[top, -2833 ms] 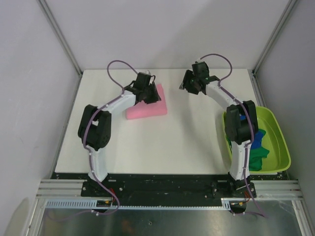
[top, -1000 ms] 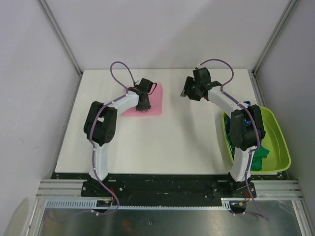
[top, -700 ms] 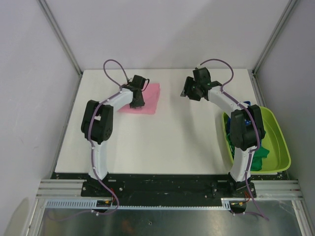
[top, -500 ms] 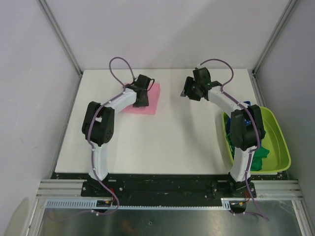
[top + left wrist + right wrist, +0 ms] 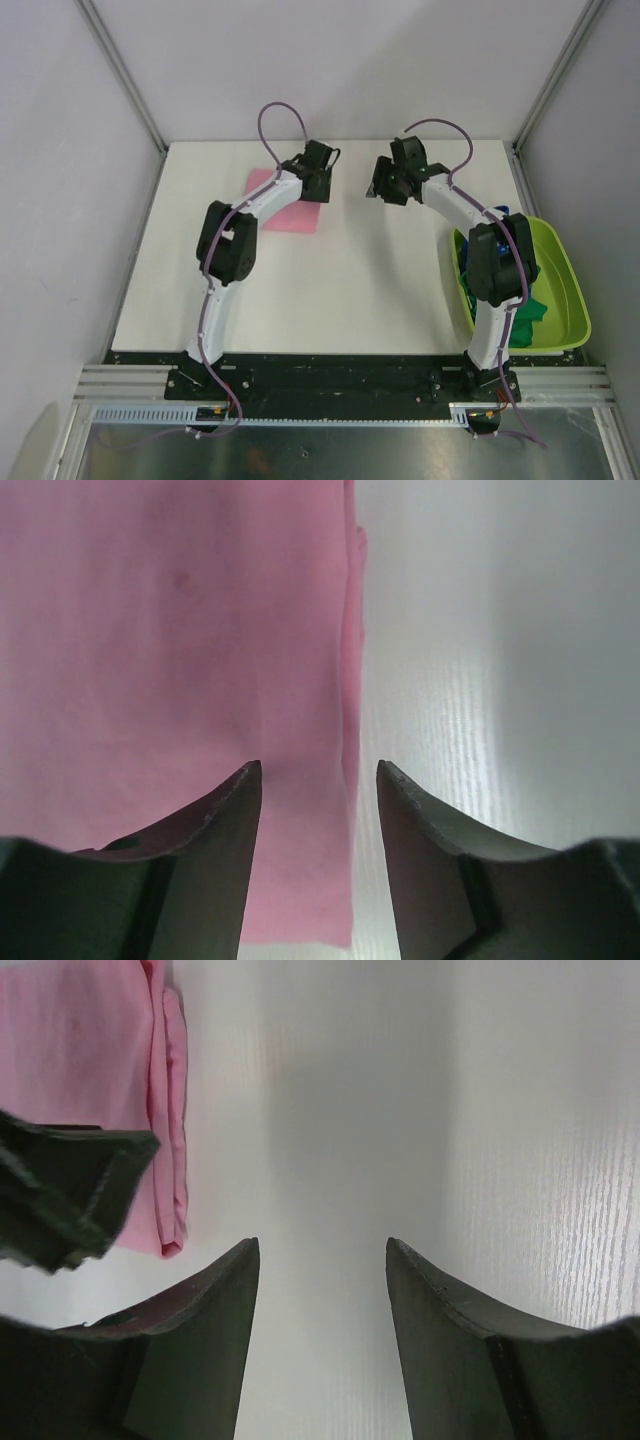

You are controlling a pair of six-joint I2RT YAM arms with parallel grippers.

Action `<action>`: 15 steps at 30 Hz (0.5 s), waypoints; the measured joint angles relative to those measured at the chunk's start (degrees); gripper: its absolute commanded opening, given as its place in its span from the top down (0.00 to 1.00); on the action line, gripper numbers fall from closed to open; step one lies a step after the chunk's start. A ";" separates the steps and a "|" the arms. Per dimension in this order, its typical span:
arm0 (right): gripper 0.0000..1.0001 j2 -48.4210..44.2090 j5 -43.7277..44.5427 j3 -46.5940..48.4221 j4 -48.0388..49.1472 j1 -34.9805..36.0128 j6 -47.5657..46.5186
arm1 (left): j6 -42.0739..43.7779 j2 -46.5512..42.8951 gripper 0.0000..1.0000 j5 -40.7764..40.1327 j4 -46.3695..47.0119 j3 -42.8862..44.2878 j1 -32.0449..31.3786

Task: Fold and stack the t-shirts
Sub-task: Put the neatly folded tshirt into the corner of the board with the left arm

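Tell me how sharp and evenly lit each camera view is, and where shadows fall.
Top external: soft even light, sharp, only faint shadows on the table. Left wrist: left end effector dark and fairly sharp, pink t-shirt blurred. Right wrist: right end effector dark, grey shadow beyond it, brighter at right.

The left arm (image 5: 213, 315) and the right arm (image 5: 489, 335) are built alike: glossy white tubular links joined by bulky black joint housings (image 5: 228, 243). A thin purple cable (image 5: 281, 108) loops from each wrist. The left claw (image 5: 317, 770) and the right claw (image 5: 320, 1245) have matt dark grey fingers (image 5: 215, 820), curved and tapering to blunt tips.
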 measured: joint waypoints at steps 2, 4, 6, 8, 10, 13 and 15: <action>0.42 0.00 0.24 0.33 -0.17 0.00 -0.17 | 1.14 2.34 0.45 -0.09 -0.68 0.98 0.00; 0.42 0.00 0.39 0.50 -0.26 0.00 -0.39 | 2.01 4.04 0.46 -0.31 -1.38 1.57 0.00; 0.42 0.00 0.42 0.50 -0.46 0.00 -0.46 | 2.82 4.76 0.46 -0.74 -1.73 1.57 -0.02; 0.42 0.00 0.50 0.50 -0.66 0.00 -0.48 | 3.48 4.87 0.46 -1.64 -2.05 1.57 -0.02; 0.42 0.00 0.61 0.50 -0.79 0.00 -0.48 | 4.37 4.85 0.46 -2.89 -2.05 1.57 -0.02; 0.42 0.00 0.79 0.50 -0.81 0.00 -0.48 | 6.32 4.85 0.46 -5.09 -2.32 1.57 0.00; 0.42 0.00 0.81 0.50 -0.83 0.02 -0.48 | 7.63 4.85 0.46 -6.47 -2.34 1.57 0.22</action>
